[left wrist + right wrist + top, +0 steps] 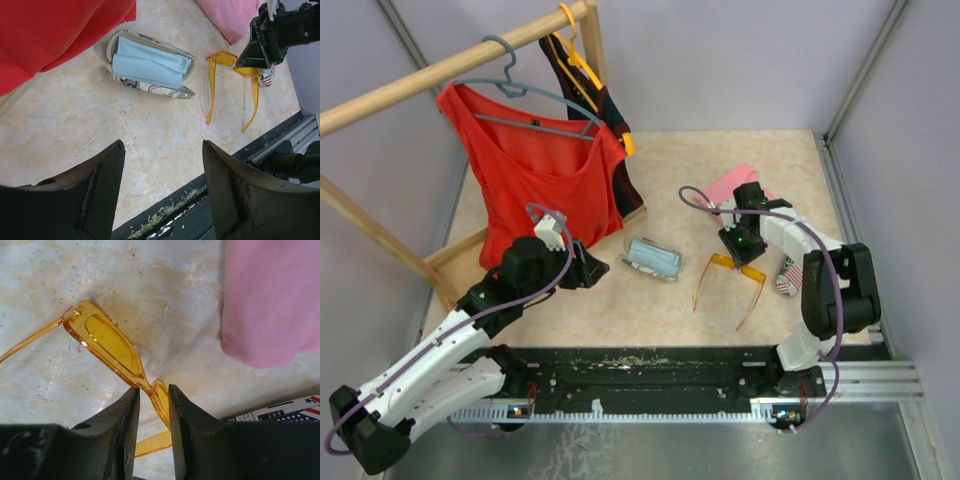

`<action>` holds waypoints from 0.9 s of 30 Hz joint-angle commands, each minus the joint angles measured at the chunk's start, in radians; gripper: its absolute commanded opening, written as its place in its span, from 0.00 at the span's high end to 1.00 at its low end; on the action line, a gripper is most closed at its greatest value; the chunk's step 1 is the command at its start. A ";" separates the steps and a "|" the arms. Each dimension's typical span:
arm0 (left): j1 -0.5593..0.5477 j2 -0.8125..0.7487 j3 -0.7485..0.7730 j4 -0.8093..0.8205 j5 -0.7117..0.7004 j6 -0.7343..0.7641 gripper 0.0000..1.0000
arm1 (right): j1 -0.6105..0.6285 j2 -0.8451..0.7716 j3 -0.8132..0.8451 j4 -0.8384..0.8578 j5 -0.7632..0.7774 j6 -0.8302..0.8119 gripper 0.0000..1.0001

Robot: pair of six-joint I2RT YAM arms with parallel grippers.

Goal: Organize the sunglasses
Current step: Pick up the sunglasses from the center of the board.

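We log the left gripper with jaws spread wide and nothing between them, above the table, left of the patterned case. Right of the case lie the orange sunglasses on the table. Their front runs left to right, and both arms are unfolded, pointing at the near edge. The right gripper straddles the front at the bridge. We cannot tell whether it pinches.

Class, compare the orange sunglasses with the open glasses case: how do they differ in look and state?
The orange sunglasses are see-through orange-yellow, the glasses case patterned and opaque. The sunglasses' arms are unfolded; the case lies open holding a light-blue cloth. The right gripper straddles the sunglasses' bridge; nothing touches the case. Both rest on the table.
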 commanded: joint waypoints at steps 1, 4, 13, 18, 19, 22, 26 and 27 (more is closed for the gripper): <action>0.006 0.001 0.030 0.018 -0.003 0.013 0.31 | -0.008 0.011 0.043 0.030 -0.034 -0.011 0.71; 0.006 -0.001 0.031 0.017 -0.006 0.012 0.31 | -0.008 0.020 0.043 0.034 -0.042 -0.009 0.73; 0.006 0.001 0.031 0.017 -0.002 0.014 0.31 | -0.009 0.011 0.036 0.036 -0.043 0.021 0.82; 0.006 0.002 0.030 0.017 -0.002 0.013 0.31 | -0.010 -0.002 0.030 0.032 -0.041 0.041 0.86; 0.006 0.002 0.031 0.017 -0.002 0.014 0.31 | -0.009 -0.007 0.029 0.036 -0.042 0.042 0.82; 0.006 0.003 0.029 0.017 0.000 0.014 0.31 | -0.010 -0.010 0.021 0.050 -0.036 0.043 0.72; 0.006 0.003 0.030 0.019 0.001 0.013 0.31 | -0.011 -0.012 0.025 0.060 -0.040 0.045 0.69; 0.006 0.003 0.030 0.020 0.003 0.013 0.31 | -0.011 -0.013 0.028 0.061 -0.042 0.045 0.69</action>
